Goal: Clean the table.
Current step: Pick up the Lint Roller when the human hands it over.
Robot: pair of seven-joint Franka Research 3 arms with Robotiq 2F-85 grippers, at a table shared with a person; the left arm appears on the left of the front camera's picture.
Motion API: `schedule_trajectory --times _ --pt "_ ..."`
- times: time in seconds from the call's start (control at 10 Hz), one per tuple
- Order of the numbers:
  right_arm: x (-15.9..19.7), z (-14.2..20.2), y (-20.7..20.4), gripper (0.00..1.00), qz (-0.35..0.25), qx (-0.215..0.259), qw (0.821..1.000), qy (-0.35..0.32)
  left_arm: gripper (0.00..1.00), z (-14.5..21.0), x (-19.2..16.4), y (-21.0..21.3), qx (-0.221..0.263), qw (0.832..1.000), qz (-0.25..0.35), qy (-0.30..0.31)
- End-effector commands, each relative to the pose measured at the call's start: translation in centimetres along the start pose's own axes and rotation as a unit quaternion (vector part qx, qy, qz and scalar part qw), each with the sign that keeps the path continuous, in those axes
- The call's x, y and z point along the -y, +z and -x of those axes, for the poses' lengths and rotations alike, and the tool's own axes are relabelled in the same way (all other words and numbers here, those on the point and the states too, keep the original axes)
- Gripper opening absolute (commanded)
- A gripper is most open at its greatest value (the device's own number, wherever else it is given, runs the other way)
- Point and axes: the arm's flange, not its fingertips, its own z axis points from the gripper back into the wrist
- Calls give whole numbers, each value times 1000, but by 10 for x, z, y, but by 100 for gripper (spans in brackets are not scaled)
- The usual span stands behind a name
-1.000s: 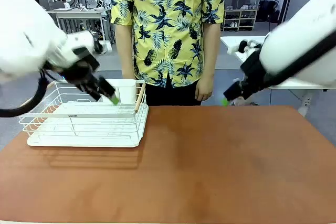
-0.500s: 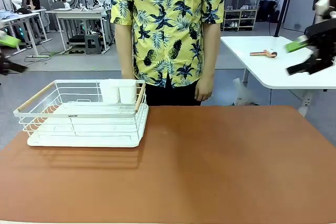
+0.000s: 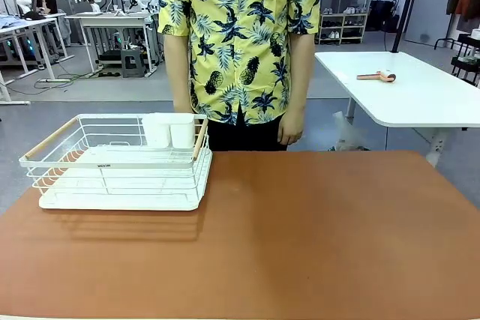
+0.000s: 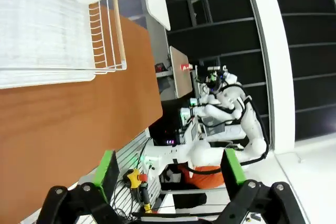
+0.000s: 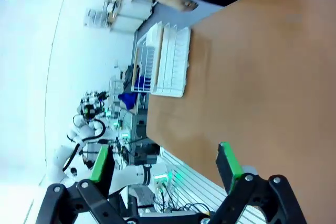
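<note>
The reddish-brown table (image 3: 300, 230) spans the front view with its top bare apart from a white wire dish rack (image 3: 120, 162) at its left rear. The left wrist view looks sideways past the table (image 4: 63, 124) and the rack (image 4: 47, 30); my left gripper (image 4: 168, 171) is open, green pads wide apart, off the table's edge with nothing between them. In the right wrist view my right gripper (image 5: 163, 163) is open too, hanging over the table's near edge (image 5: 252, 93), with the rack (image 5: 165, 61) far off.
A person in a yellow patterned shirt (image 3: 240, 43) stands at the far side, hands down. Two white cups (image 3: 169, 130) sit in the rack. A smaller white table (image 3: 405, 91) with a small tool (image 3: 376, 76) on it stands at the right rear.
Both arms have drawn back out of the front view: the left gripper left the rack going left, the right gripper rose away to the right. The table and rack are unchanged.
</note>
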Motion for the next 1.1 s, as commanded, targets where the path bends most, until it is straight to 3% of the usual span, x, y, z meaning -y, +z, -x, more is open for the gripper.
schedule_trajectory --times 0.0,0.1,0.2,0.3,0.4,1.0 --pt "-3 3 18 100 0 32 999 22 100 0 4 12 11 1000 4 1" --pt "-5 5 24 100 2 56 998 27 100 1 0 19 33 999 4 1" --pt "-4 6 18 100 15 45 998 34 100 2 -1 22 50 999 4 -2" --pt "-2 5 12 100 44 51 997 32 100 0 1 15 35 999 -6 -5" --pt "2 6 34 100 10 45 999 11 100 6 -4 23 38 999 1 13" --pt "2 6 34 100 10 45 999 11 100 6 -4 23 38 999 1 13"
